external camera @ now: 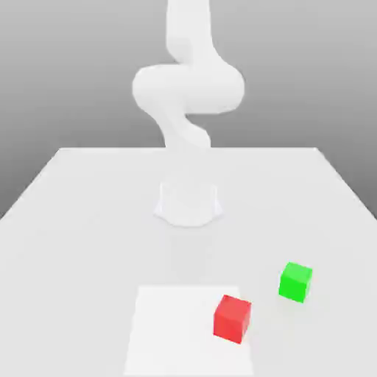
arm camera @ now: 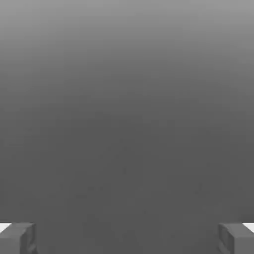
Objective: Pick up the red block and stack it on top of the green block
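Observation:
A red block (external camera: pixel 233 318) rests on the white table (external camera: pixel 74 221) near its front edge, toward the exterior view's right. A green block (external camera: pixel 295 281) sits apart from it, a little farther back and farther right. The white arm (external camera: pixel 188 88) rises from its base (external camera: pixel 188 202) and runs off the upper edge of the exterior view. In the hand view my gripper (arm camera: pixel 127 239) is open. One finger (arm camera: pixel 17 238) and the other far from it frame a plain grey backdrop, with nothing between them.
A slightly brighter square patch (external camera: pixel 177 331) marks the table's front centre, and the red block stands on its right side. The arm's round base stands mid-table behind both blocks. The table's side edges narrow toward the back.

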